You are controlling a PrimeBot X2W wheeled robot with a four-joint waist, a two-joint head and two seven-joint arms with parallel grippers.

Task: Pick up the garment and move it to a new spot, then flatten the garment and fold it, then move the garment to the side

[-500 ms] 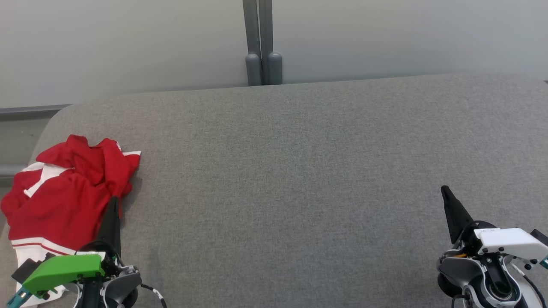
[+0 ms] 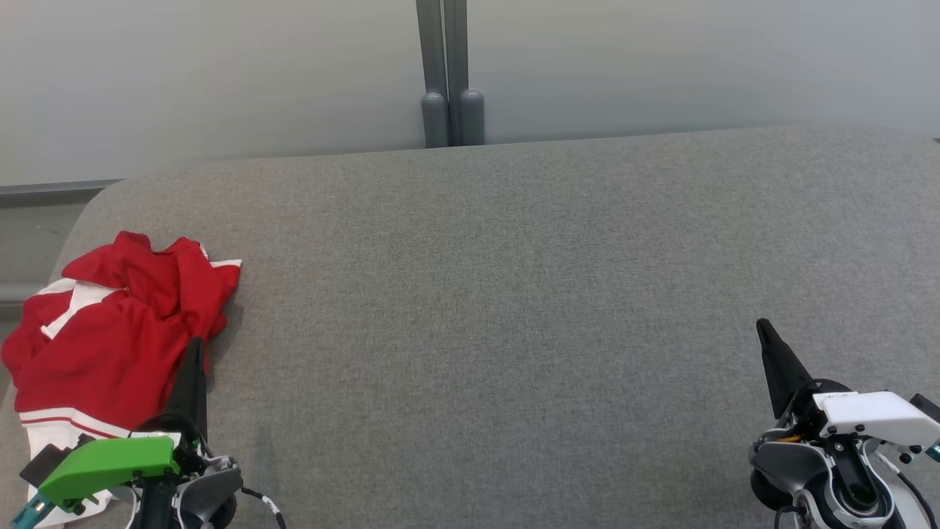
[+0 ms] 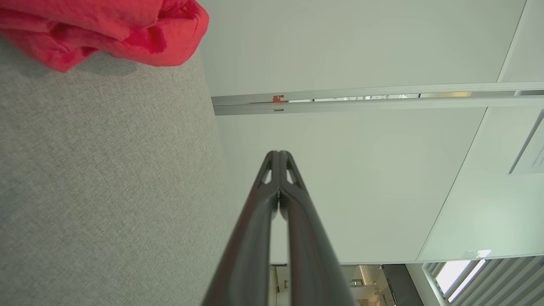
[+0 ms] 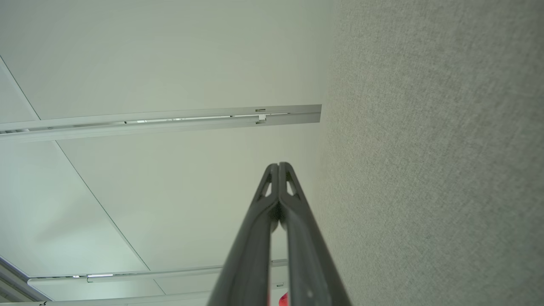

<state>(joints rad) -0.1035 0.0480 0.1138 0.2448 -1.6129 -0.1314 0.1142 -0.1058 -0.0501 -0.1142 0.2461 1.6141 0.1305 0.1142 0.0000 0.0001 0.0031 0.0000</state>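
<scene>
The garment point(image 2: 110, 330), red with white panels and stripes, lies crumpled at the left end of the grey fabric surface point(image 2: 499, 308). My left gripper point(image 2: 194, 344) rests at the lower left, shut and empty, its tip over the garment's right edge. In the left wrist view the shut left gripper point(image 3: 279, 153) points at the pale wall, with a red fold of the garment point(image 3: 106, 29) at the top left. My right gripper point(image 2: 762, 325) sits at the lower right, shut and empty, far from the garment. The right wrist view shows the right gripper point(image 4: 279, 165) with fingertips together beside the grey surface point(image 4: 433, 170).
A pale wall with a grey vertical post point(image 2: 448, 73) stands behind the surface. The surface's rounded left corner point(image 2: 95, 202) lies just beyond the garment. The grey surface stretches wide between the two grippers.
</scene>
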